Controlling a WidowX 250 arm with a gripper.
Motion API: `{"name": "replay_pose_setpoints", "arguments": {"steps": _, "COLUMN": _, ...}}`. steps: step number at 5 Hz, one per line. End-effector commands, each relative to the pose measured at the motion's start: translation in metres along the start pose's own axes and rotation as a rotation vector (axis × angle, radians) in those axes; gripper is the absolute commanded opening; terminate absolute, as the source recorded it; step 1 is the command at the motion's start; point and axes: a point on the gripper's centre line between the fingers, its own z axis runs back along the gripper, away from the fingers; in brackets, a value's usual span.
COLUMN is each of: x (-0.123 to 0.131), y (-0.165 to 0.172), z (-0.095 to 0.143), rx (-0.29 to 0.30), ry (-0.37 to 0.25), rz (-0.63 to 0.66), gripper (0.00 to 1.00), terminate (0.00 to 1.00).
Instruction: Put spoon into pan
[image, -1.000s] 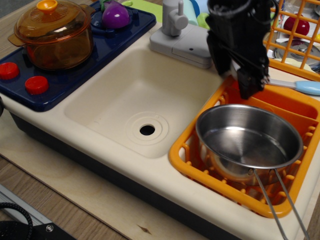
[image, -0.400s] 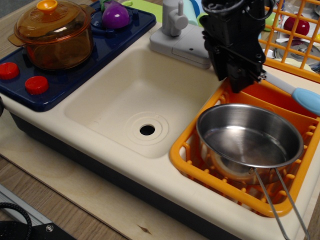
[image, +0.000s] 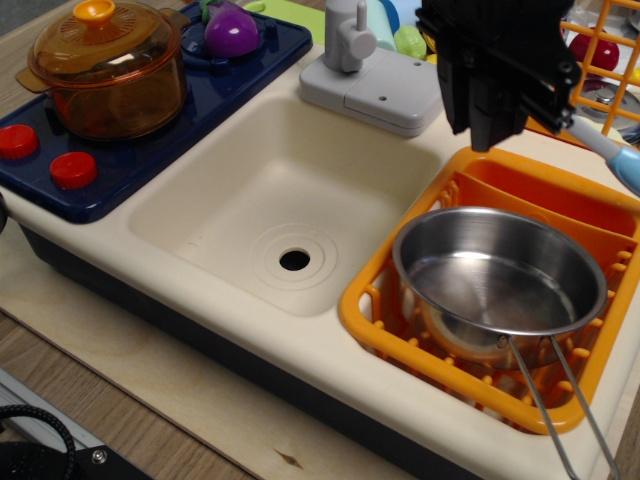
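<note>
1. The spoon (image: 612, 152) is being carried above the rack (image: 372, 300), up and right of the pan (image: 498, 270); the jaws of the gripper (image: 500, 120) are clamped on its grey stem.
2. Next, it is to be moved over the pan and released.
3. The light blue handle end is sticking out to the right.

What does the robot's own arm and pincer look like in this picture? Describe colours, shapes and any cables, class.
The pincer is matte black throughout, a blocky, boxy body narrowing downward to dark flat fingers. Its housing shows ridged panels and hard square edges, with a few small pale metal screws. Thin black cables loop near its top. No logo, lettering or sleeve is visible.
</note>
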Motion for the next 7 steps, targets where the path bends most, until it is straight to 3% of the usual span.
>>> {"name": "replay_pose_setpoints", "arguments": {"steps": 1, "x": -0.015, "y": -0.007, "z": 0.020, "rx": -0.026, "ry": -0.068, "rz": 0.060, "gripper": 0.00, "terminate": 0.00}}
{"name": "replay_pose_setpoints", "arguments": {"steps": 2, "x": -0.030, "y": -0.012, "z": 0.019, "rx": -0.075, "ry": -0.079, "rz": 0.081, "gripper": 0.00, "terminate": 0.00}}
{"name": "replay_pose_setpoints", "arguments": {"steps": 3, "x": -0.043, "y": -0.018, "z": 0.018, "rx": -0.081, "ry": -0.078, "rz": 0.086, "gripper": 0.00, "terminate": 0.00}}
{"name": "replay_pose_setpoints", "arguments": {"steps": 4, "x": -0.052, "y": -0.021, "z": 0.007, "rx": -0.131, "ry": -0.131, "rz": 0.073, "gripper": 1.00, "terminate": 0.00}}
{"name": "replay_pose_setpoints", "arguments": {"steps": 5, "x": -0.057, "y": -0.020, "z": -0.005, "rx": -0.166, "ry": -0.185, "rz": 0.070, "gripper": 1.00, "terminate": 0.00}}
{"name": "replay_pose_setpoints", "arguments": {"steps": 6, "x": -0.057, "y": -0.020, "z": -0.005, "rx": -0.166, "ry": -0.185, "rz": 0.070, "gripper": 1.00, "terminate": 0.00}}
{"name": "replay_pose_setpoints", "arguments": {"steps": 7, "x": -0.057, "y": -0.020, "z": -0.005, "rx": -0.166, "ry": -0.185, "rz": 0.070, "gripper": 1.00, "terminate": 1.00}}
